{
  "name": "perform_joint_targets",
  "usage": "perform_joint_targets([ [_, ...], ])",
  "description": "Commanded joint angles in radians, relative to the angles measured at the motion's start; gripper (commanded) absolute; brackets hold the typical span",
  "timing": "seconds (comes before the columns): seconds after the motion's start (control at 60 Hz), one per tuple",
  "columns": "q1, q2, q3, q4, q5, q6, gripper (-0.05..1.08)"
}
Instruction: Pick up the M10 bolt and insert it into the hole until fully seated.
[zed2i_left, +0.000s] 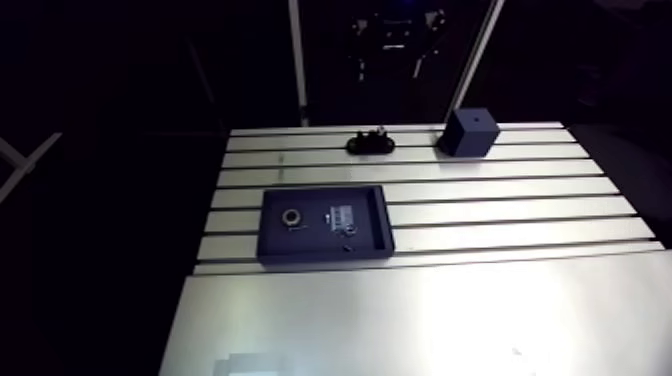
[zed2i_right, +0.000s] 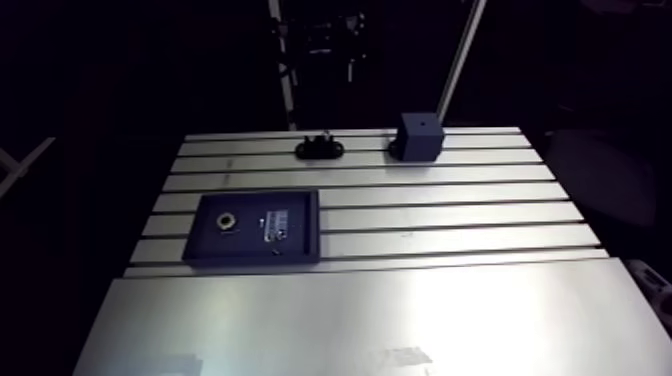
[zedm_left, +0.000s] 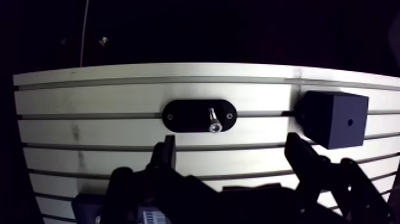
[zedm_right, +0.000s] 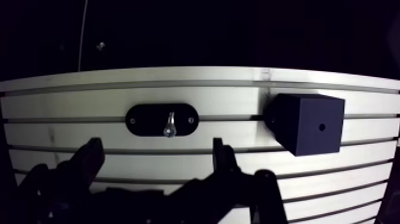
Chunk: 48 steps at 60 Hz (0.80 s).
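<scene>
claw (zedm_left: 231, 143): wide open in the wrist view, both fingers spread and nothing between them, so it's not gripping anything right now

M10 bolt (zedm_left: 213, 119): shiny little thing standing in the black oval holder, just ahead of the claw and roughly lined up with the gap between the fingers; nothing is touching it

holder (zedm_left: 184, 116): flat black oval plate sitting across one of the bench slots, with a small screw dot near each end as far as I can tell

cube (zedm_left: 333, 119): dark blue block on the same stretch of bench, beside the holder but clearly apart from it

hole (zedm_left: 350, 123): small round one in the face of the cube that looks up at the wrist camera, and it's empty

tray (zed2i_left: 370, 215): dark shallow rectangular tray, closer to the arm camera than the holder and well apart from it

inside the tray: a metal ring (zed2i_left: 292, 217) on one side and a pale label (zed2i_left: 344, 214) near the middle; there's also a tiny bit close to the near rim, too small to make out

bench (zed2i_left: 500, 210): slotted aluminium, with a plain smooth strip along the near edge
</scene>
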Motion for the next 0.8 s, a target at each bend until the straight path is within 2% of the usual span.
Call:
perform_joint_targets([
  [0.017, -0.005, 0.012, 0.026, -0.031, 0.003, 0.0, 0.01],
  [0.067, -0.007, 0.014, 0.028, -0.032, 0.003, 0.0, 0.01],
  [0.333, -0.014, 0.032, 0.049, -0.033, 0.027, -0.001, 0.01],
  [0.8, -0.018, 0.058, 0.08, -0.077, 0.025, -0.009, 0.01],
])
